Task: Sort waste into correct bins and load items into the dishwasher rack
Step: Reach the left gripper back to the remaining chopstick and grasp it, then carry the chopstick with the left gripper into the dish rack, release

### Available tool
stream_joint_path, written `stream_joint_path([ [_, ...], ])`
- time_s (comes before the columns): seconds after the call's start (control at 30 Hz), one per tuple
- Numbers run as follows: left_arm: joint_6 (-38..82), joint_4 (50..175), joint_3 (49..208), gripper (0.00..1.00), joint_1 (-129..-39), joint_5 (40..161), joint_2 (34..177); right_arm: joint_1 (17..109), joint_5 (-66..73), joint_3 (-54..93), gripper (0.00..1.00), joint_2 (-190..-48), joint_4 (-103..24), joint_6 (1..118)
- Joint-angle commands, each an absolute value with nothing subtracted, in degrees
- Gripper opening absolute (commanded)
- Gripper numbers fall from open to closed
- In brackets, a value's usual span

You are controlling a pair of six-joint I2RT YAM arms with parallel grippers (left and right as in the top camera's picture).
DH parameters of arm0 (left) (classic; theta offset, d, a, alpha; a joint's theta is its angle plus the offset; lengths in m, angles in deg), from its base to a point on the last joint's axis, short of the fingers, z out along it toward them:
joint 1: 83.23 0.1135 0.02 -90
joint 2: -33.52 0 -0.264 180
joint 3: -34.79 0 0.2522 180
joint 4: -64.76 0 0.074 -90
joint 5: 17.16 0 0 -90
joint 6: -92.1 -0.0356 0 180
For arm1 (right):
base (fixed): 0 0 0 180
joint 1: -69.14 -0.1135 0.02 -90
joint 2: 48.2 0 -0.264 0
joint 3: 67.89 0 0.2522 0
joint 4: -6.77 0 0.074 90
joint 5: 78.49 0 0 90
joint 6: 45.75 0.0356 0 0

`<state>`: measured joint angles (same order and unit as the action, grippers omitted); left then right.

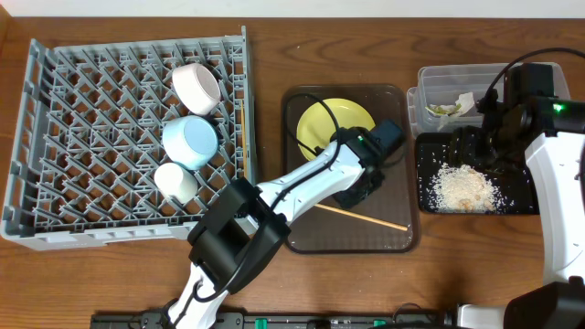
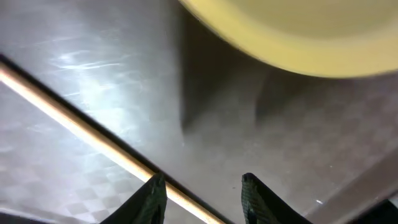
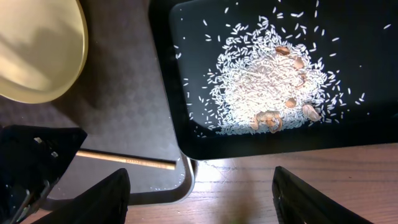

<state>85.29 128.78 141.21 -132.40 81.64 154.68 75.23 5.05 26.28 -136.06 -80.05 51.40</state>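
Note:
The grey dishwasher rack [image 1: 91, 137] holds a white bowl [image 1: 196, 87], a light blue bowl [image 1: 190, 142] and a small white cup [image 1: 175, 181]. The yellow plate [image 1: 334, 123] and one wooden chopstick [image 1: 366, 218] lie on the brown tray [image 1: 398, 233]. My left gripper [image 1: 363, 189] is open low over the tray, and the chopstick [image 2: 81, 134] runs past its left finger [image 2: 202, 190]. A second chopstick stands along the rack's right side. The rice scraps [image 1: 464, 188] lie in the black tray [image 1: 521, 196]. The wrapper [image 1: 445, 110] lies in the clear tub [image 1: 439, 78]. My right gripper [image 1: 468, 148] is open and empty above the black tray [image 3: 360, 37].
The right wrist view shows the rice pile [image 3: 261, 87] with a few brown bits, the plate's edge [image 3: 37, 50], the chopstick's end [image 3: 130, 161] and bare wood table in front of the trays [image 3: 280, 180]. The left arm crosses the brown tray's near left corner.

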Motion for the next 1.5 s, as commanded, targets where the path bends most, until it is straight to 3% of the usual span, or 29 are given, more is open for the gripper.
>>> stream_joint_path([
  [0.0,88.4,130.9,141.4,0.43,-132.4,83.1,154.7,75.4,4.8,26.5,0.72,-136.1,-80.1,51.0],
  [0.33,93.0,130.0,137.4,0.5,-134.2,83.3,155.9,75.4,4.8,26.5,0.72,-136.1,-80.1,51.0],
  [0.7,91.8,128.8,137.0,0.5,-134.2,82.3,161.0,75.4,4.8,26.5,0.71,-136.1,-80.1,51.0],
  [0.77,89.9,128.9,137.0,0.44,-134.1,82.2,161.2,75.4,4.8,26.5,0.71,-136.1,-80.1,51.0],
  [0.9,83.5,129.0,137.0,0.22,-133.5,80.3,161.2,75.4,4.8,26.5,0.71,-136.1,-80.1,51.0],
  [1.03,78.6,129.0,137.0,0.11,-132.1,79.7,161.2,75.4,4.8,26.5,0.72,-136.1,-80.1,51.0],
  [1.47,71.1,138.3,137.0,0.07,-127.9,79.7,160.6,75.4,4.8,26.5,0.71,-136.1,-80.3,50.8],
])
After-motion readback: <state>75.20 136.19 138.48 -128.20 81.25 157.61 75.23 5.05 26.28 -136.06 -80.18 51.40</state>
